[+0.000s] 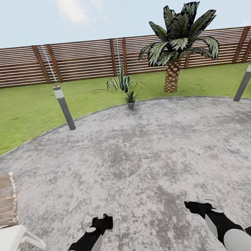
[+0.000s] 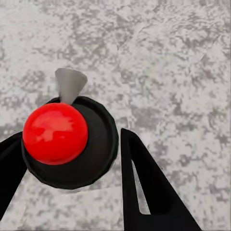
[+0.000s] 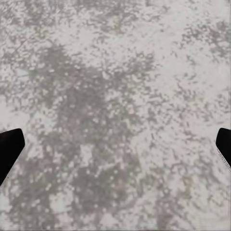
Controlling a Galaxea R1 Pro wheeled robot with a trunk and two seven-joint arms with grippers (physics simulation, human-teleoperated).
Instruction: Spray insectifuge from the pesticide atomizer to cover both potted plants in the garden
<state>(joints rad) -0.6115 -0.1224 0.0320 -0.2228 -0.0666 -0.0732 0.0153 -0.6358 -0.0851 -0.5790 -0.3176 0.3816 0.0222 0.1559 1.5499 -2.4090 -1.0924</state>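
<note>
Your left gripper (image 1: 105, 218) hangs low over the round grey paved patch (image 1: 143, 154), and in the left wrist view its two black fingers (image 2: 149, 192) pinch the pesticide atomizer (image 2: 67, 139) between them. From that camera you look down on its red dome top (image 2: 55, 133), sitting on a black round body, with a grey cone nozzle (image 2: 70, 84) poking out past the rim. In the head view the atomizer itself is too small and too hidden by the gripper to make out.

Your right gripper (image 1: 195, 204) also hangs over the paving, well apart from the left one. The right wrist view shows its fingertips (image 3: 9, 149) spread wide at the two edges of the picture, with mottled grey paving between them and nothing held.

Ahead of you, at the far edge of the paved patch, one potted plant (image 1: 130, 99) stands in a small grey pot, upright, with pointed green leaves. Just behind it on the lawn (image 1: 24, 108) grows a striped agave (image 1: 120, 82), and to the right of that a palm (image 1: 176, 40). A brown slatted fence (image 1: 81, 60) closes the garden behind them. Two grey bollard lamps (image 1: 64, 107) stand tilted at the patch's rim, one on each side. A white chair (image 1: 10, 240) edge sits at your lower left.
</note>
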